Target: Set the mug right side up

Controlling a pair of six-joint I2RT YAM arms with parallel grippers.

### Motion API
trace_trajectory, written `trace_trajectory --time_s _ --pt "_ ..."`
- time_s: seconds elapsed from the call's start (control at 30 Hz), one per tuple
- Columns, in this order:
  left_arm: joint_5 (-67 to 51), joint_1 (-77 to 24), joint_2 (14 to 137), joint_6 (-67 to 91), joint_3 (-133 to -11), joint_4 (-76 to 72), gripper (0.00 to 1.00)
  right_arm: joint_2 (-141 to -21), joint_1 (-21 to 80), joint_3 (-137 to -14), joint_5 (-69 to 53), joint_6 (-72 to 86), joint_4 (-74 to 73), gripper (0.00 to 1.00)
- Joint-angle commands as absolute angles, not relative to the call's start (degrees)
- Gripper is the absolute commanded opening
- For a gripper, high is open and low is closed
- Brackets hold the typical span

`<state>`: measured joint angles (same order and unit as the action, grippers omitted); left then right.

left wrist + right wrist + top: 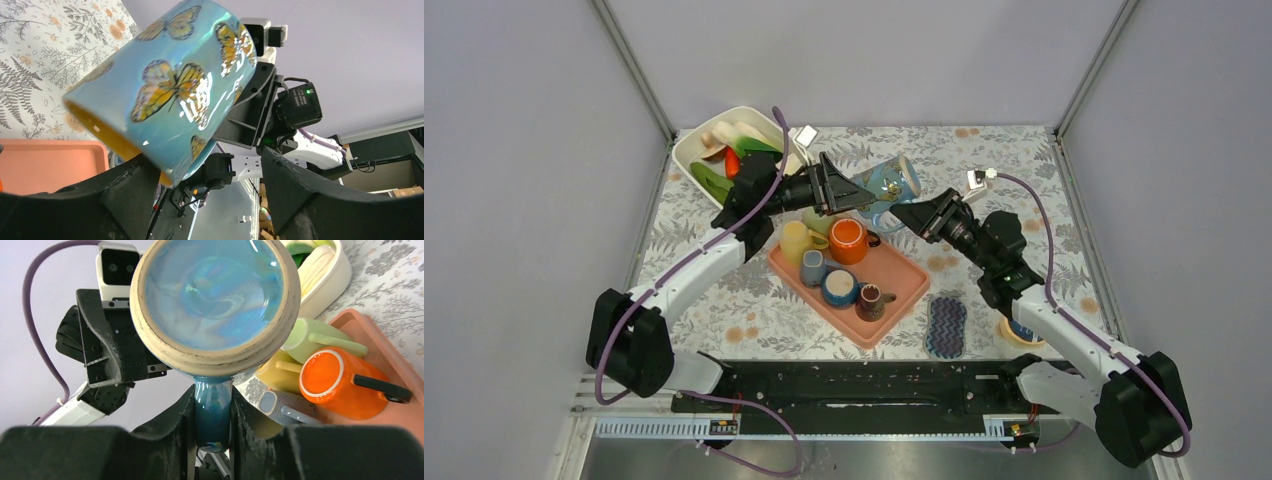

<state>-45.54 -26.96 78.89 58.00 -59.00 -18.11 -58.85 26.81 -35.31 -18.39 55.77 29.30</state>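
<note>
Upper centre of the top view, above the tabletop (1024, 170): blue butterfly mug (892, 183) is off the surface, tilted roughly on its side, with its base toward the right arm and its yellow-lined mouth toward the left arm. Right claw (212, 412) is clenched on the mug's handle (212, 390). Left claw (205, 180) is spread wide at the mouth end. One finger looks to touch the rim, the other stands apart, so no grip there. Just below in frame, pink tray (906, 275) carries the orange cup (848, 241) and several other cups.
</note>
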Motion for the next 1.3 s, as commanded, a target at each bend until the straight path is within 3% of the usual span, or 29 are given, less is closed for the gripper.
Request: trace_trajectory --time_s 0.0,0.3,0.37,0.5,0.53,0.63,0.67,0.77,0.9,1.13,1.27 --pt "-47.7 -27.3 79.0 60.0 -62.7 -22.9 0.72 -60.4 29.3 -38.9 -17.1 58.6 44.1 0.00" --pt "-49.9 -27.2 80.3 64.2 -63.6 -28.9 0.59 -66.3 36.0 -39.7 -13.6 60.0 48.4 0.00" --pt "-50.0 -27.0 80.5 64.6 -63.7 -29.4 0.49 -68.2 37.3 -40.7 -13.4 60.2 49.1 0.00" --pt "-49.8 -25.6 80.2 64.6 -63.3 -28.6 0.06 -70.6 38.5 -40.3 -12.8 61.5 50.7 0.00" --pt "-49.7 -25.0 80.0 64.6 -63.1 -28.4 0.00 -71.2 38.6 -40.1 -12.5 61.8 51.1 0.00" --pt "-48.7 -23.8 79.0 63.2 -62.6 -26.7 0.00 -72.2 38.7 -39.5 -11.5 62.5 50.9 0.00" --pt "-48.0 -23.6 78.7 61.5 -62.7 -24.4 0.00 -72.2 38.7 -39.4 -10.9 62.6 50.2 0.04" --pt "-44.5 -23.1 77.4 53.5 -63.3 -16.6 0.00 -71.1 38.7 -38.8 -6.6 61.3 44.7 0.41" --pt "-38.1 -22.5 76.6 42.5 -65.6 -6.2 0.00 -69.7 38.8 -37.7 -1.8 58.1 38.7 0.77" --pt "-36.1 -21.2 77.1 37.8 -67.6 -5.1 0.00 -69.2 38.7 -37.9 -0.3 56.2 34.9 0.99" --pt "-29.7 -20.8 77.7 17.1 -79.3 15.6 0.00 -65.2 38.7 -39.9 2.8 48.3 25.6 1.00"
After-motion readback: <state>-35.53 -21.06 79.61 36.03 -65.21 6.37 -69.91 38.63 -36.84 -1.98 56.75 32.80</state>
